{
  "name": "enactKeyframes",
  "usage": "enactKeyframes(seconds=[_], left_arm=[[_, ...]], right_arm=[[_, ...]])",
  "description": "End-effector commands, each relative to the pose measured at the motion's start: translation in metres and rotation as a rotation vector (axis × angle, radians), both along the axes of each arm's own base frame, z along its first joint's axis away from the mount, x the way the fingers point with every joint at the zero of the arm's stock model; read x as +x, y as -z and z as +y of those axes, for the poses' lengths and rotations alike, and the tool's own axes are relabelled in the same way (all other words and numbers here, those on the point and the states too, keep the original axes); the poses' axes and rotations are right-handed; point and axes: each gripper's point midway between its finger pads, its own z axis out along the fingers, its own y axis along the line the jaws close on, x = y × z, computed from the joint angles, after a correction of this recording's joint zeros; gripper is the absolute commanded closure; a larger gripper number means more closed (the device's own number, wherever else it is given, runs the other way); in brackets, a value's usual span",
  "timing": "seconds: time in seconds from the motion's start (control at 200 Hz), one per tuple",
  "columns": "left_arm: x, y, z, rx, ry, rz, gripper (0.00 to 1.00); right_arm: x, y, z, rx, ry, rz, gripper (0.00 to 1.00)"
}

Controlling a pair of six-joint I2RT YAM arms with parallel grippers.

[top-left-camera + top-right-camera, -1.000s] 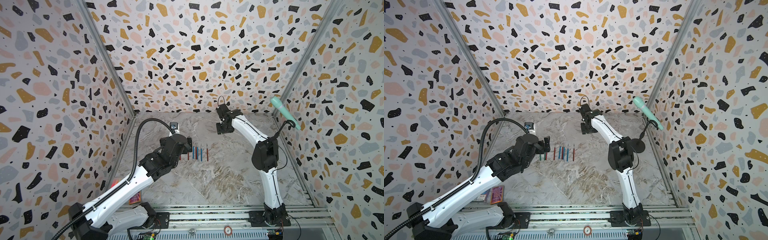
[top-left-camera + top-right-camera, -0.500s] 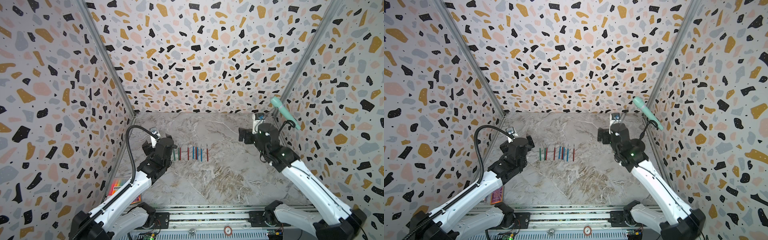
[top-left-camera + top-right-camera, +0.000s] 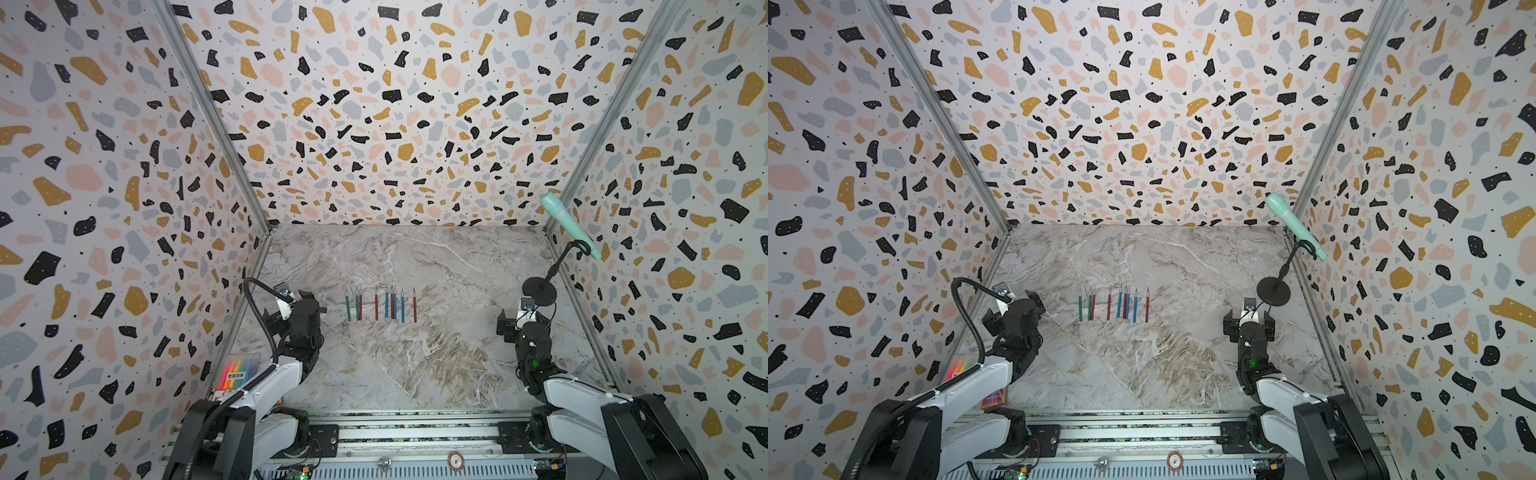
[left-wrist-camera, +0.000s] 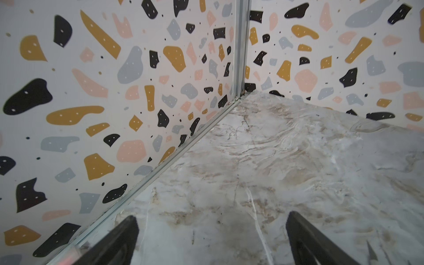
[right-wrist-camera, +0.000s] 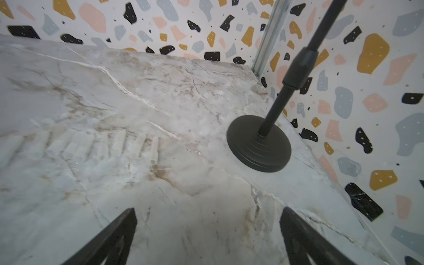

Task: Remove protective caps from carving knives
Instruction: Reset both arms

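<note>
Several carving knives (image 3: pixel 380 305) (image 3: pixel 1113 305) lie side by side mid-table, with red, blue and green shafts and bare grey points toward the back wall. In the right wrist view, several clear short tubes (image 5: pixel 80 144) that look like the protective caps lie in a row on the marble. My left gripper (image 3: pixel 307 301) (image 3: pixel 1019 309) (image 4: pixel 211 216) hovers to the left of the knives. It is open, with only bare table between its fingers. My right gripper (image 3: pixel 521 322) (image 3: pixel 1250 322) (image 5: pixel 208 210) is near the right wall, open and empty.
A mint-green microphone (image 3: pixel 567 226) (image 3: pixel 1293 226) leans on a black stand whose round base (image 3: pixel 539 291) (image 5: pixel 259 144) sits just beyond my right gripper. A rainbow pen pack (image 3: pixel 239 370) (image 3: pixel 959 365) lies by the left wall at the front. Patterned walls close in three sides.
Both arms have drawn back toward the front. The right arm swung from the back of the table to the right side, and the left moved away from the knives.
</note>
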Motion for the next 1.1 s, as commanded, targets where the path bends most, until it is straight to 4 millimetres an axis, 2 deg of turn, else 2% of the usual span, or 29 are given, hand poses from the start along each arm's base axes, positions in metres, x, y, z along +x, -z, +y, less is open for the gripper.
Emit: enactKeyframes(seconds=[0.0, 0.07, 0.115, 0.235, 0.31, 0.365, 0.426, 0.511, 1.096], left_arm=[[0.009, -0.024, 0.001, 0.013, 0.049, -0.179, 0.01], [0.016, -0.013, 0.002, -0.008, 0.092, -0.161, 0.01], [0.020, -0.006, -0.002, -0.012, 0.129, -0.147, 0.01], [0.029, 0.002, -0.020, 0.008, 0.262, -0.133, 0.00], [0.028, 0.004, -0.025, 0.013, 0.292, -0.145, 0.00], [0.026, 0.006, -0.024, 0.011, 0.289, -0.153, 0.00], [0.026, 0.009, -0.026, 0.013, 0.302, -0.149, 0.01], [0.029, 0.013, -0.027, 0.021, 0.300, -0.131, 0.01], [0.022, 0.009, -0.028, 0.044, 0.269, -0.143, 0.00]], right_arm=[[0.024, -0.058, -0.003, 0.017, 0.002, -0.240, 0.01], [0.032, -0.058, 0.004, 0.055, -0.030, -0.259, 0.01], [0.036, -0.049, 0.012, 0.044, -0.078, -0.239, 0.01], [0.030, -0.049, 0.015, 0.028, -0.100, -0.310, 0.01], [0.045, -0.038, 0.020, 0.033, -0.127, -0.225, 0.01], [0.053, -0.029, 0.016, 0.057, -0.129, -0.174, 0.01], [0.057, -0.026, 0.008, 0.092, -0.109, -0.161, 0.01], [0.056, -0.027, 0.007, 0.098, -0.119, -0.164, 0.01], [0.055, -0.028, 0.008, 0.093, -0.117, -0.167, 0.01]])
